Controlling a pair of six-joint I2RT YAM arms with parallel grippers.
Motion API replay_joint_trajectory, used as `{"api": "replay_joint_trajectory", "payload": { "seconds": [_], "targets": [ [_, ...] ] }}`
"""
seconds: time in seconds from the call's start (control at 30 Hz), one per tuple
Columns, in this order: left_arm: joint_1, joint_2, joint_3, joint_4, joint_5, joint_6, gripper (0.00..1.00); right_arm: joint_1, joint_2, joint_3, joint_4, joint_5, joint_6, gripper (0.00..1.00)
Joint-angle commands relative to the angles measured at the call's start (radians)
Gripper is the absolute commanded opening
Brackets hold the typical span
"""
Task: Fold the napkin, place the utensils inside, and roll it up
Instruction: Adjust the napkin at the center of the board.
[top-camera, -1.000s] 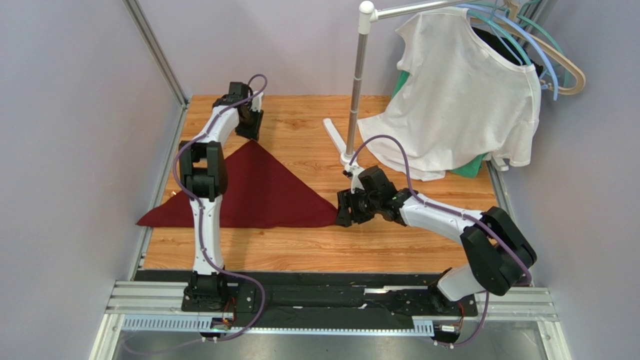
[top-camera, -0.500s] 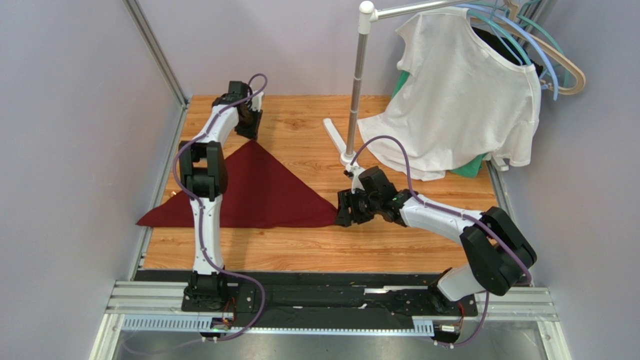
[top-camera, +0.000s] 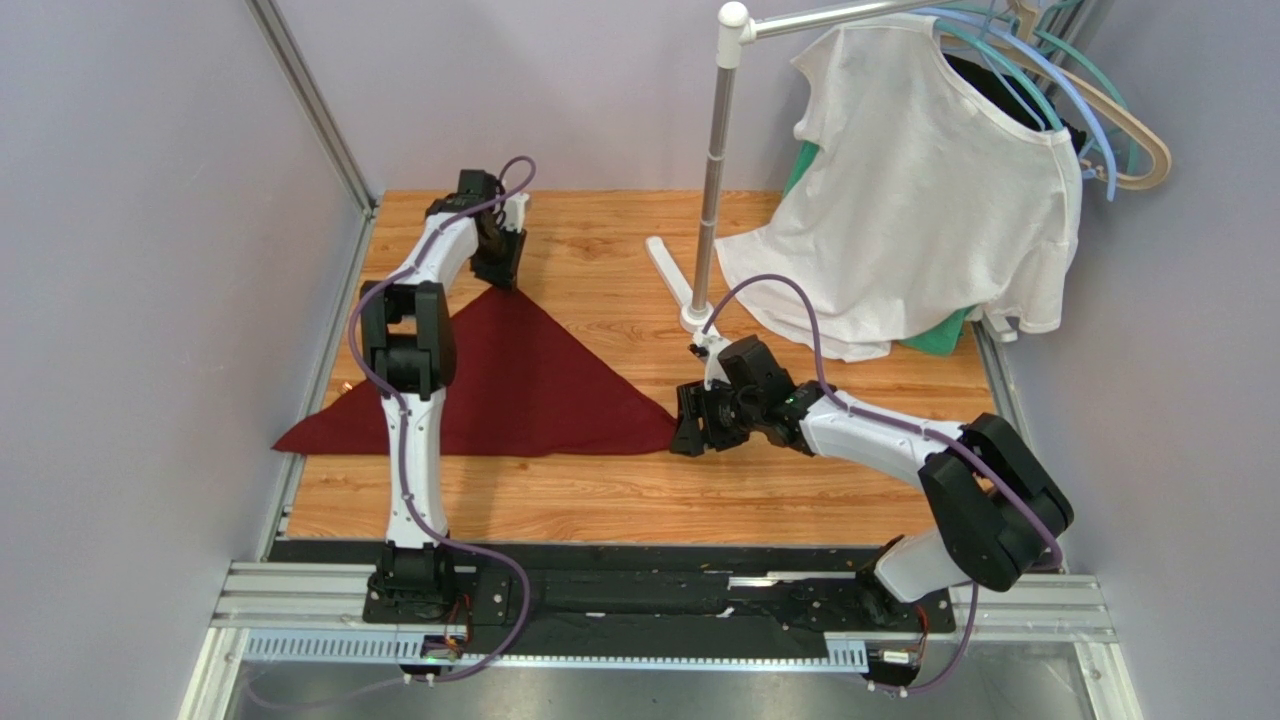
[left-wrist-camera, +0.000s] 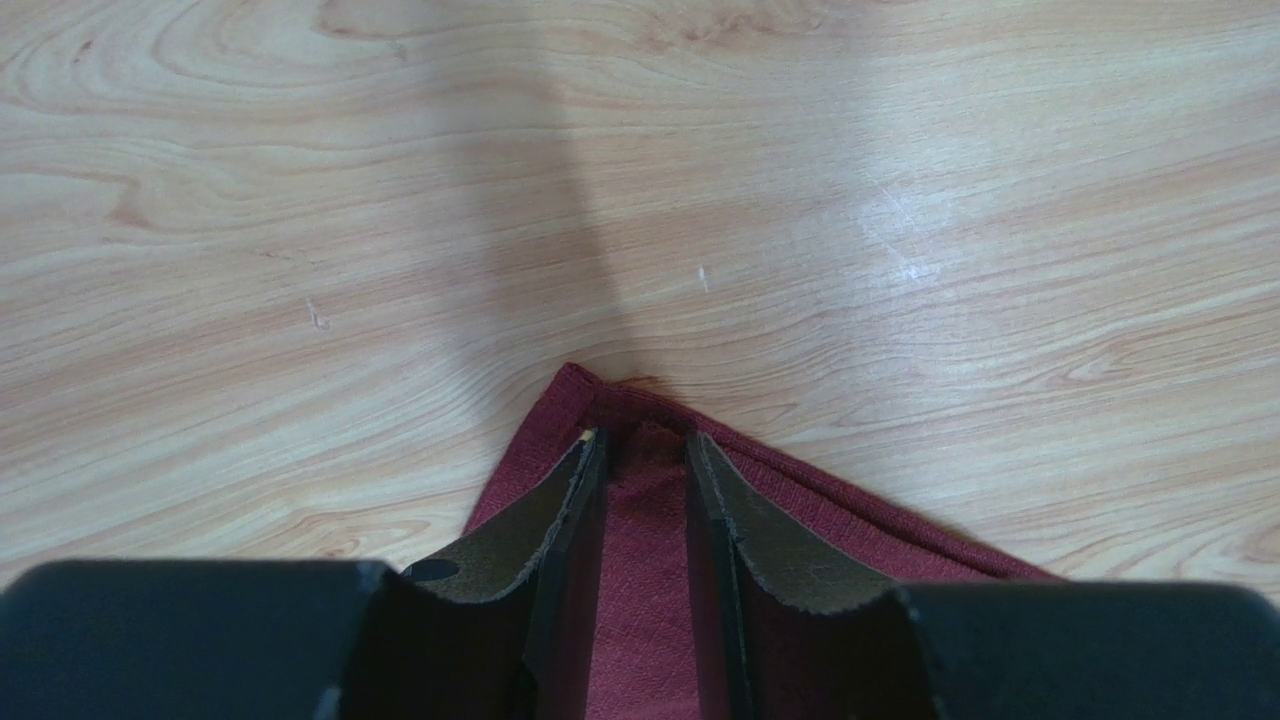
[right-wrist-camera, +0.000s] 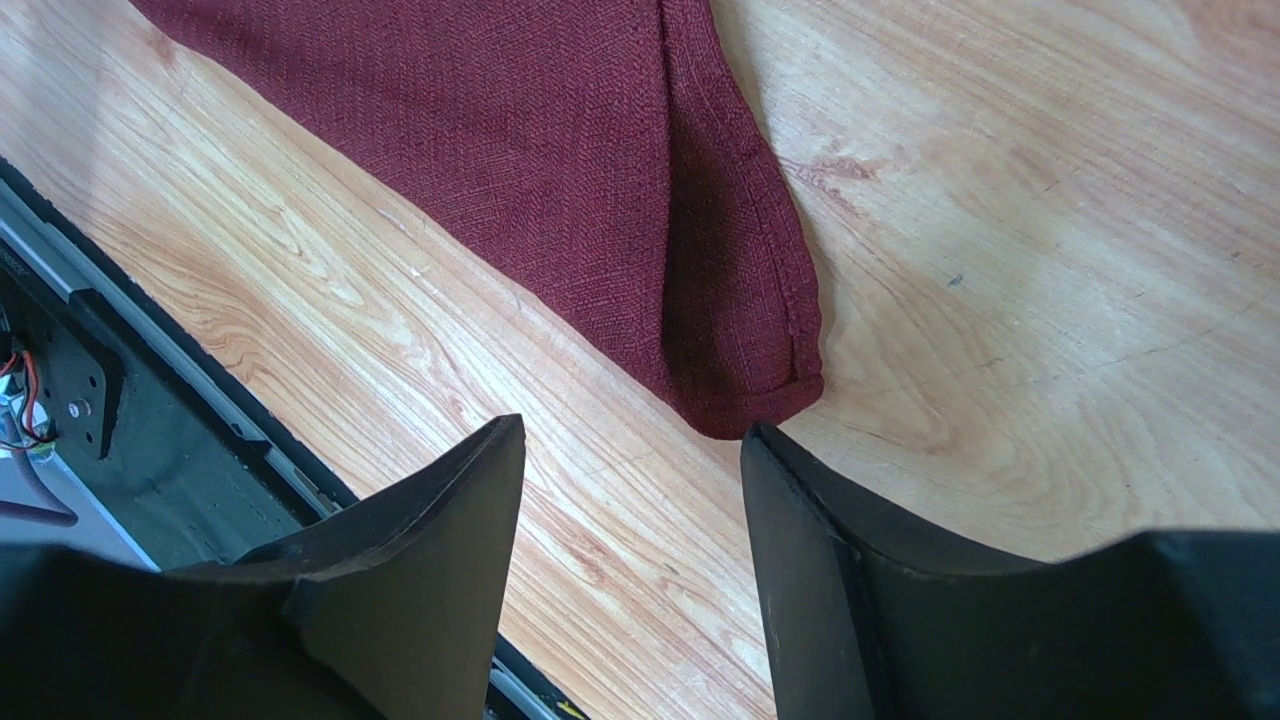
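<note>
The dark maroon napkin lies flat on the wooden table, folded into a wide triangle with its apex pointing to the far side. My left gripper sits at that apex. In the left wrist view its narrowly parted fingers straddle the napkin's tip, with cloth lying between them. My right gripper hovers just off the napkin's right corner, open with only bare wood between its fingers. No utensils are in view.
A metal garment stand rises from the table's far middle. It carries a white T-shirt and several hangers at the far right. Something green lies under the shirt. Grey walls close both sides, and a black rail runs along the near edge.
My left gripper has shifted slightly nearer, onto the napkin's apex, and its fingers have narrowed a little. The right arm and the napkin have not moved.
</note>
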Motion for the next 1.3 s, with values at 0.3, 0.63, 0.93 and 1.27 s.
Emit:
{"api": "replay_joint_trajectory", "payload": {
  "seconds": [0.3,0.63,0.93,1.27],
  "targets": [
    [0.007,0.015,0.026,0.002,-0.021,0.017,0.36,-0.004,-0.006,-0.009,0.051,-0.008,0.016,0.59],
    [0.008,0.025,0.02,0.005,-0.001,0.022,0.21,-0.004,-0.002,-0.012,0.058,-0.008,0.02,0.59],
    [0.008,0.01,0.026,-0.004,-0.03,0.016,0.11,-0.004,0.017,-0.014,0.065,-0.016,0.029,0.59],
    [0.01,-0.045,0.021,0.005,-0.058,0.027,0.02,-0.005,0.001,-0.023,0.062,-0.013,0.034,0.58]
  ]
}}
